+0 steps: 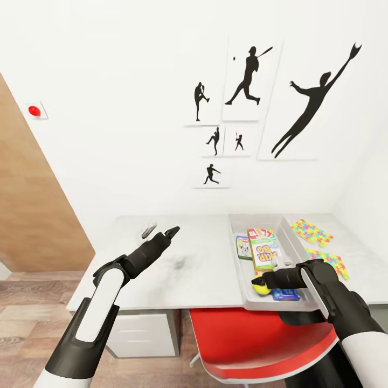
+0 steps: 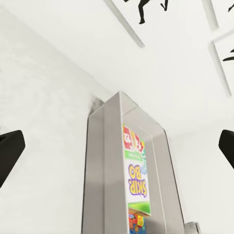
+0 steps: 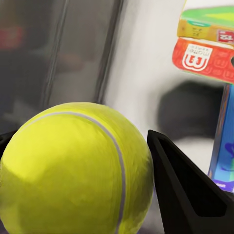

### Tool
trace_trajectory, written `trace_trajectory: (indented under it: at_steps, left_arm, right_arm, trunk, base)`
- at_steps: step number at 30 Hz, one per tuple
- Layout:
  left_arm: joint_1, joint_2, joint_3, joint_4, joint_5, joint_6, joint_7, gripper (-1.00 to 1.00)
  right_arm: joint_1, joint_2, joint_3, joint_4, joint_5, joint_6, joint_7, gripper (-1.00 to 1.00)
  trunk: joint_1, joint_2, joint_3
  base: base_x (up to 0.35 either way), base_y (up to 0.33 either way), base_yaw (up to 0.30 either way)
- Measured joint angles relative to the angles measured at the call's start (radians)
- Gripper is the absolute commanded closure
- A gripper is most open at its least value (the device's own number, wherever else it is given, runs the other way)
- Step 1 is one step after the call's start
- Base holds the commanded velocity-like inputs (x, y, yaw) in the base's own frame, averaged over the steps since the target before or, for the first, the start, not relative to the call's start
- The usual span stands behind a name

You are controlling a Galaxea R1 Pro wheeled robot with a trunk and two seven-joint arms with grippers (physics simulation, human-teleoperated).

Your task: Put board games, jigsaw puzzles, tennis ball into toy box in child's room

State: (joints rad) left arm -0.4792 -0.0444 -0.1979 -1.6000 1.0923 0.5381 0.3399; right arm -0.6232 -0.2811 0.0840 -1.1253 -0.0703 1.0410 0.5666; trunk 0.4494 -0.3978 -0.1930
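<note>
The light grey toy box (image 1: 237,269) stands on the right half of the table (image 1: 188,264). In it lie the Skip-Bo board game (image 1: 262,249), the Monopoly one (image 1: 243,247) beside it and the small blue one (image 1: 284,294) at the near end. My right gripper (image 1: 261,283) is shut on the tennis ball (image 1: 262,289) over the box's near end; up close the ball (image 3: 73,165) sits between its fingers (image 3: 185,195). Two jigsaw puzzles (image 1: 311,231) (image 1: 328,261) lie flat to the right of the box. My left gripper (image 1: 173,233) hovers open over the table's middle, facing the toy box (image 2: 105,161).
A red chair (image 1: 258,339) is tucked under the table's near edge, below the toy box. The white drawer unit (image 1: 140,334) is under the table's left end. A wooden panel (image 1: 32,215) rises at the left. Framed silhouettes hang on the white wall behind.
</note>
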Motion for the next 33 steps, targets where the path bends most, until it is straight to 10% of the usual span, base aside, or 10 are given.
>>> trace_trajectory:
  at_steps: [33]
  left_arm:
    - [0.000,0.000,0.000,-0.001,0.000,0.000,0.000,-1.00]
  right_arm:
    - [0.001,0.001,0.000,-0.003,0.001,0.000,-0.001,1.00]
  trunk:
    - [0.000,0.000,-0.004]
  base:
    - [0.000,0.000,0.000]
